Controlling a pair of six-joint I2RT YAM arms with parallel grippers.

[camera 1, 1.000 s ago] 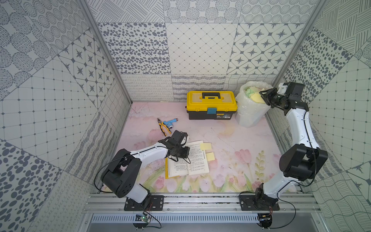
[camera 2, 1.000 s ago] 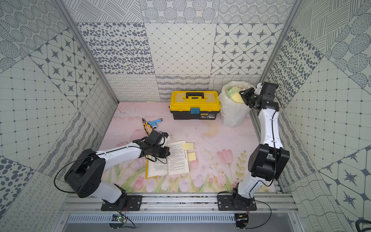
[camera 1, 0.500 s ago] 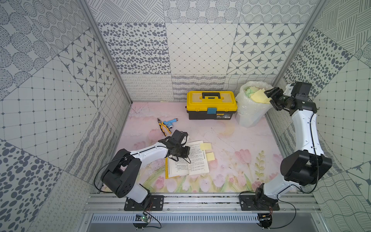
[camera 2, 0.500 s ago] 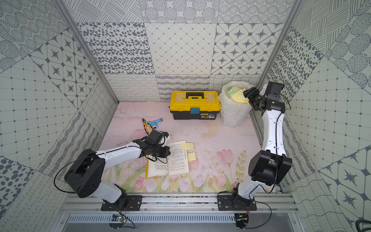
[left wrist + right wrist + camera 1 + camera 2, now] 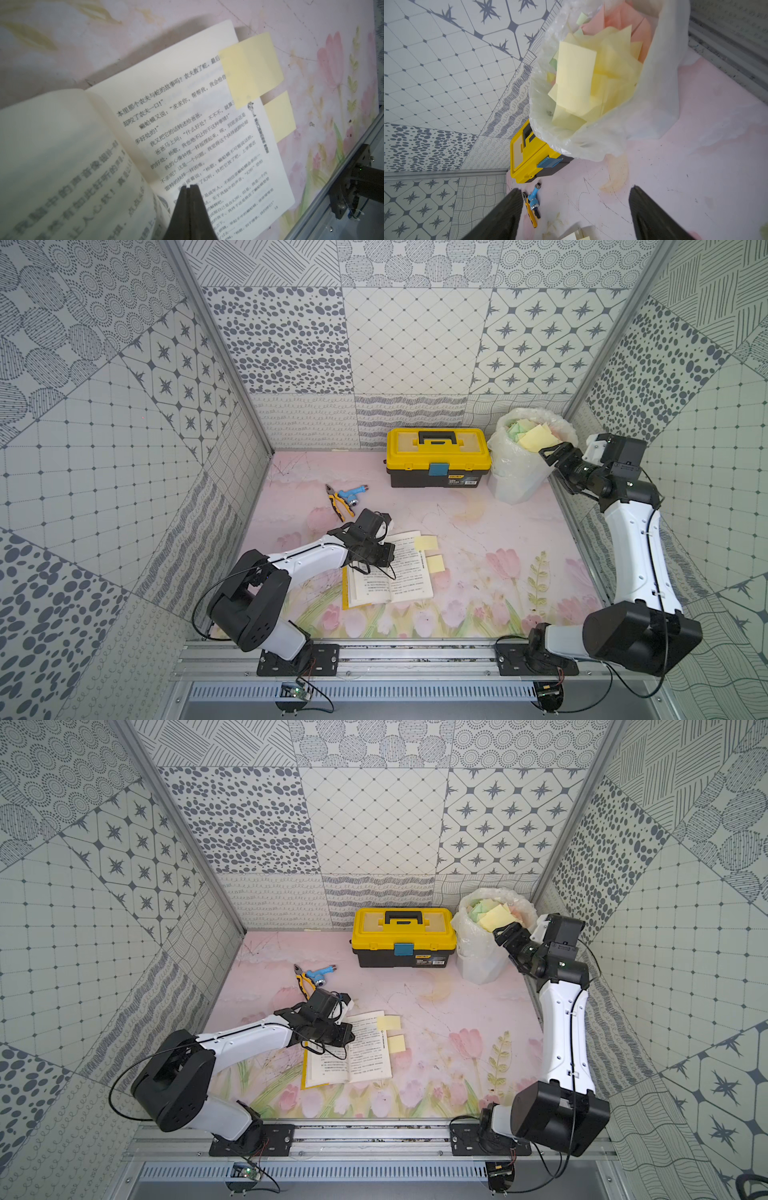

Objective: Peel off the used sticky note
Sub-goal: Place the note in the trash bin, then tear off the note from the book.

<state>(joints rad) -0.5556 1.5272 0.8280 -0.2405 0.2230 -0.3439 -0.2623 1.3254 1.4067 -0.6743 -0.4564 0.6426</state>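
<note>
At the open paperback book's [image 5: 390,568] outer page edge, a square yellow sticky note [image 5: 426,542] juts out, away from our clenched left fingers [image 5: 182,209] pinning the page. Our right fingers [image 5: 508,214], spread and empty, hang far from the book above a white plastic bag [image 5: 511,483].

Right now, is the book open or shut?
Open: the book lies spread flat, printed pages facing up, in both top views and the left wrist view.
</note>
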